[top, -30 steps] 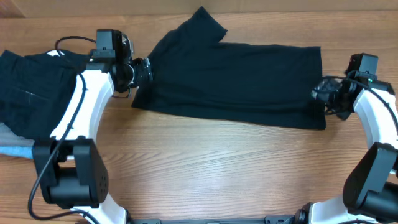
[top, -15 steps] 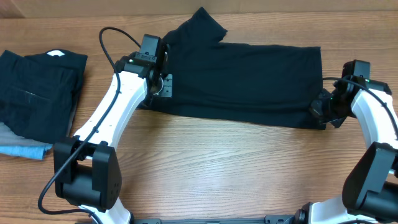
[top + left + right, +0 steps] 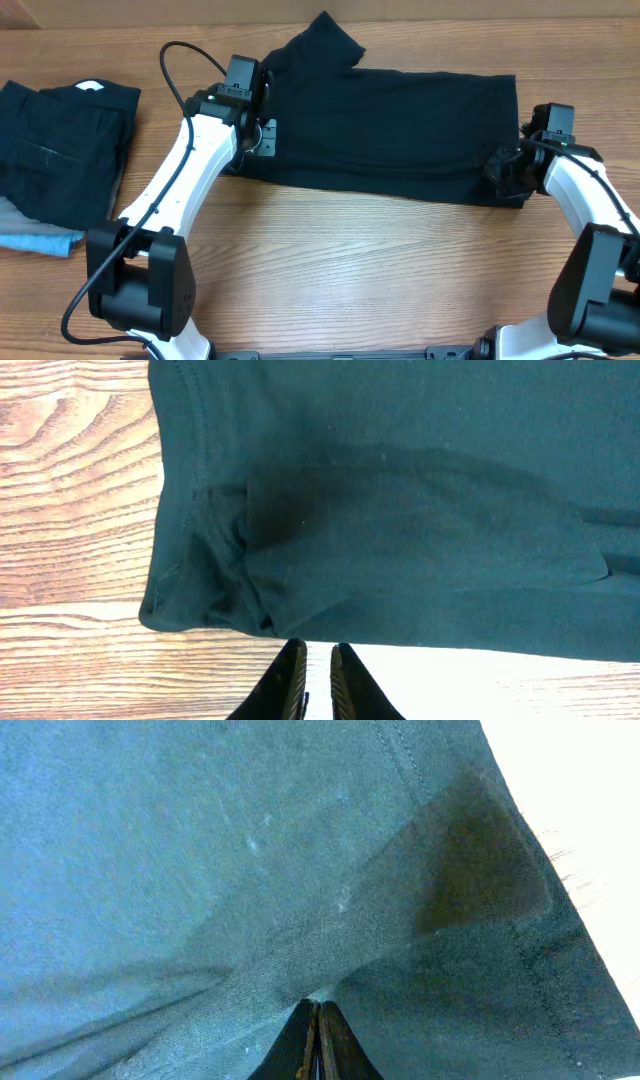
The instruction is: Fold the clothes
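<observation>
**Both arms at the shirt's lower corners**

Black T-shirt (image 3: 400, 130) lies flat across the surface (image 3: 350, 270), from the centre toward 12 o'clock. My right jaws are shut and empty, just above the fabric at its 4 o'clock corner. Left jaws sit at the 8 o'clock hem with only a thin slit between them, and I can't tell if they've caught cloth. Folded dark pile (image 3: 60, 140) at 9 o'clock.

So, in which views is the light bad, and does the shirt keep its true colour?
Overhead: even light, sharp; the shirt reads flat black, few folds show. Left wrist: the shirt looks dark green, and the table beside the claw is blown out white. Right wrist: the shirt is washed to grey-blue, and the table at top right is pure white.
</observation>
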`<state>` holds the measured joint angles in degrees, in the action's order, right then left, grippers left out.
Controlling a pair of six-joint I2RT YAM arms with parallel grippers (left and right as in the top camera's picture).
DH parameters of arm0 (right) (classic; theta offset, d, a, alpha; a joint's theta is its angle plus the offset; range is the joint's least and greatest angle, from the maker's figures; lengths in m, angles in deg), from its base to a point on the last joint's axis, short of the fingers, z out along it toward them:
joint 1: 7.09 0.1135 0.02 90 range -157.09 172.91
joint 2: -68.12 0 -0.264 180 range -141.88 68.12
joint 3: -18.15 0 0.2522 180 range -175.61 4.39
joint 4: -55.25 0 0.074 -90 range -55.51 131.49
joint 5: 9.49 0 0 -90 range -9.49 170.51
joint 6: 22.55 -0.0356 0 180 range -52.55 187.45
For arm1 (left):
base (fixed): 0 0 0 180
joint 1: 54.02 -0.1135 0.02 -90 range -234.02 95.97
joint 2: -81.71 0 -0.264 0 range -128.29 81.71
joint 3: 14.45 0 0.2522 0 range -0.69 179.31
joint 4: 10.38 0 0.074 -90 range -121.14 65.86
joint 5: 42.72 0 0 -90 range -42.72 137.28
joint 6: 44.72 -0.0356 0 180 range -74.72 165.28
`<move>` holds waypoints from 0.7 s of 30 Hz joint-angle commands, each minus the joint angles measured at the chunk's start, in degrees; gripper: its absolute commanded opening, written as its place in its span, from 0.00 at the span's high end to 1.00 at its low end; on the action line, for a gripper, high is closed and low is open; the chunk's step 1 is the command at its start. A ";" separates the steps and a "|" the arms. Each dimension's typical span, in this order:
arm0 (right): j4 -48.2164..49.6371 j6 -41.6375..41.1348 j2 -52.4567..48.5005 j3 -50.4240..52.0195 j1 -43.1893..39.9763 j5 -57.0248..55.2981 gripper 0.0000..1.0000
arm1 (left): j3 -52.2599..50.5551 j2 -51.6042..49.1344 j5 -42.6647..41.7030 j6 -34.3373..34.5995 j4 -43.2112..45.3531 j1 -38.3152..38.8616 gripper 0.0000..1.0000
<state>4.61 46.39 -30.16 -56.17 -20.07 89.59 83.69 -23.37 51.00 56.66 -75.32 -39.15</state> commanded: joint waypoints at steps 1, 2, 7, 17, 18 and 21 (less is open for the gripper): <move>3.58 -0.09 0.09 0.55 0.39 0.92 0.96 | 0.85 -0.57 0.74 -1.11 0.22 -0.13 0.87; 6.64 0.11 0.09 0.55 0.39 1.16 0.96 | 0.83 -0.57 0.74 -1.11 0.22 -0.13 0.86; 9.68 6.54 0.11 -3.72 0.37 6.19 0.92 | 0.83 -0.57 0.76 -1.14 -0.24 -0.22 0.82; -9.84 16.83 0.09 -12.15 7.28 4.79 0.96 | -2.03 -0.59 -0.15 -5.09 2.43 -0.24 0.39; -10.05 16.81 0.09 -12.15 7.28 3.80 0.96 | -3.82 -0.59 -0.15 -7.02 5.18 -0.24 0.43; -9.97 16.81 0.09 -12.15 7.28 3.39 0.96 | -6.99 -0.59 0.28 -10.12 9.70 -0.26 0.51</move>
<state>-5.64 62.58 -30.42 -67.29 -13.01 93.98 78.79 -23.37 50.96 50.76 -67.06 -39.15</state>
